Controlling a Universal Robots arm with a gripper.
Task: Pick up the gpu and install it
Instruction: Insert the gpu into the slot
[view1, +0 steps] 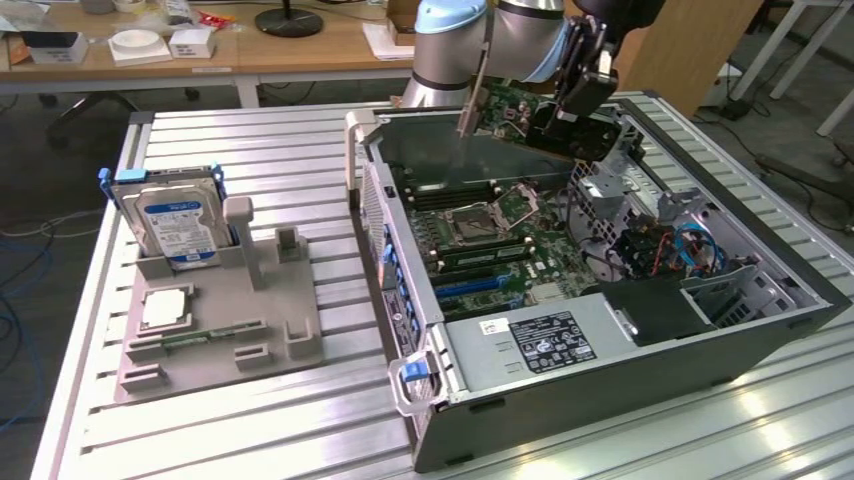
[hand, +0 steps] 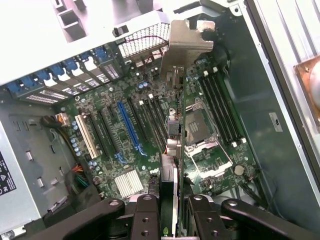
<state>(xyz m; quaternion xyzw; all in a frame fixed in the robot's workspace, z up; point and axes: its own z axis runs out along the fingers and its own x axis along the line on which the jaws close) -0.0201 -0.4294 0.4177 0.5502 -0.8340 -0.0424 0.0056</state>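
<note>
The gpu (view1: 510, 112) is a green-backed card with a narrow metal end bracket (view1: 470, 105). It hangs tilted in the air over the far part of the open computer case (view1: 747, 330). My gripper (view1: 577, 95) is shut on the card's upper edge. In the wrist view the gpu (hand: 172, 125) is seen edge-on, running from my gripper (hand: 172, 220) out to its bracket (hand: 184, 42). The black fingers (hand: 145, 215) press on either side of it. Below lies the motherboard (hand: 115, 155) with a blue slot (hand: 129, 125) and a white slot (hand: 86, 136).
A silver hard drive (view1: 174, 222) with a blue-white label stands in a grey holder (view1: 267, 320) at the exterior view's left, with a green memory stick (view1: 211, 331) lying in it. The power supply (view1: 534, 345) fills the case's near end. Case walls (view1: 380, 200) surround the board.
</note>
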